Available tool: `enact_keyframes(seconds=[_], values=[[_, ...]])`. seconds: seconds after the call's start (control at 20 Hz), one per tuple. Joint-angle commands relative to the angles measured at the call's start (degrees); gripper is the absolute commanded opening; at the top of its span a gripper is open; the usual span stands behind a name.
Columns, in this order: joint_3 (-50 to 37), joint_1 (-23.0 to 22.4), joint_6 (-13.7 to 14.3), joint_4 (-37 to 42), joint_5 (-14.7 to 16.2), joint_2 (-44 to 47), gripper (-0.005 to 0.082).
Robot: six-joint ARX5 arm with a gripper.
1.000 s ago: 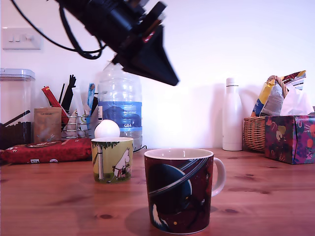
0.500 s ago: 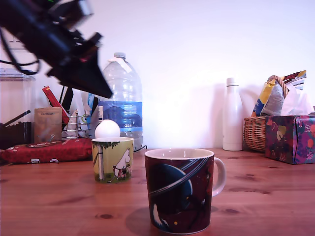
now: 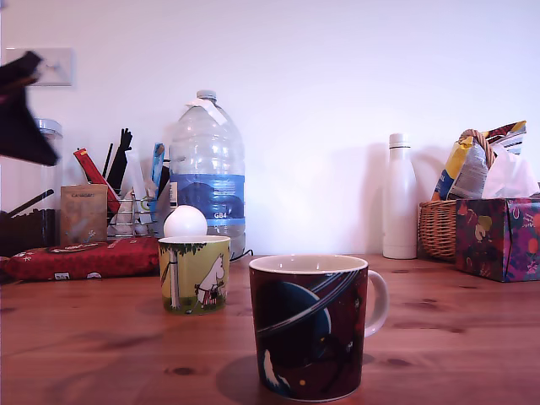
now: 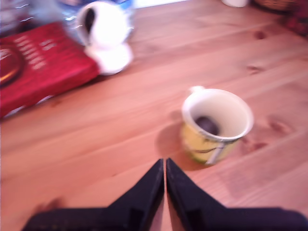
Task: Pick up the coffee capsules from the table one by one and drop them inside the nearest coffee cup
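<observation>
Reddish wooden counter (image 3: 439,329) carries the dark planet coffee cup (image 3: 308,327) at the front, with a yellow-green cartoon cup (image 3: 194,273) just behind. Well above, at the exterior view's left edge, my fingers (image 4: 165,166) are pressed together, empty.

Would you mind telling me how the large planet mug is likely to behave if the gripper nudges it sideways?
The planet mug looks squat and wide-based, so it would probably slide on the table rather than tip. Its glossy glaze suggests a slippery grip. It looks ceramic, so likely heavy and breakable.
</observation>
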Motion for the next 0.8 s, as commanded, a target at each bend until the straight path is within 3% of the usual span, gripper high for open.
enact_keyframes(seconds=[0.0,0.15,0.3,0.6,0.75], values=[[-4.35,1.49,-1.84,0.83,-1.31,-5.42,-0.0024],[-10.29,3.06,-4.31,0.33,-4.22,-15.15,-0.0024],[-14.8,3.37,-7.37,-2.08,-5.11,-25.44,-0.0024],[-15.58,3.37,-8.9,-14.4,-5.68,-41.42,-0.0024],[-15.58,3.34,-9.49,-16.85,-6.91,-46.42,-0.0024]])
